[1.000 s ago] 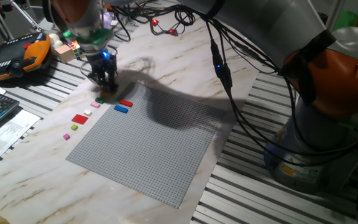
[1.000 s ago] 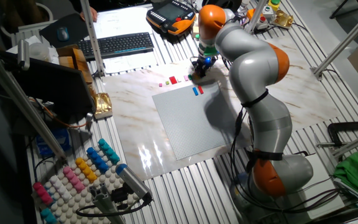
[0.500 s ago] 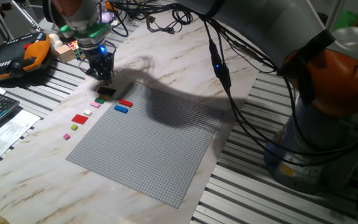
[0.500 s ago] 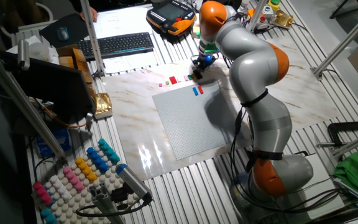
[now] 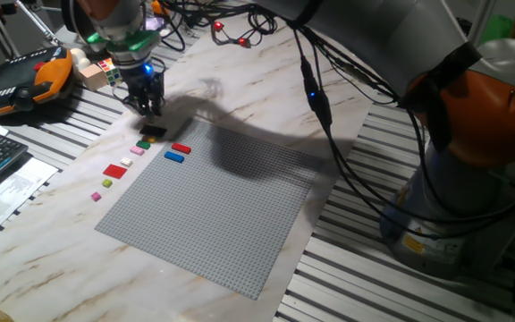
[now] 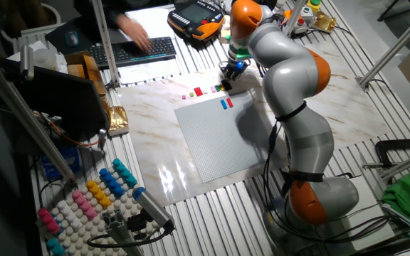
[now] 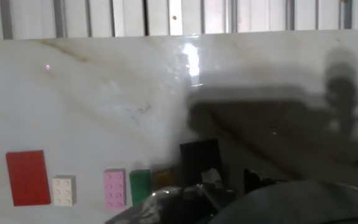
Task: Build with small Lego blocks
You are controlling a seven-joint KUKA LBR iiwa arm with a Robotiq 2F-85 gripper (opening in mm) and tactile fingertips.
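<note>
**Hovering over the loose bricks at the baseplate's far corner**

Hanging just above the worktop (image 5: 240, 80), the end effector (image 5: 149, 105) sits over the black brick (image 5: 153, 131) that lies off the corner of the grey baseplate (image 5: 213, 206). No brick can be made out between its fingers, which are slightly parted, though that is hard to see — in both fixed views the tips are small and dark, and the hand view shows only a blurred dark mass along its lower edge.

The small Lego blocks lie in a loose row on the bare marble beside the plate: in the hand view a red plate (image 7: 27, 177), a white brick (image 7: 63, 190), a pink brick (image 7: 114, 188) and a green brick (image 7: 140, 185), with the black one nearest the fingers. Kept off the studs, they are presumably stock, free to be lifted without prying.

Two pieces already sit on the baseplate near that corner — a red brick (image 5: 181, 148) and a blue brick (image 5: 174, 157), side by side. That looks like the start of the build, placed close to the supply.

A Rubik's cube (image 5: 103, 70) stands behind the arm, apart from the work.
</note>
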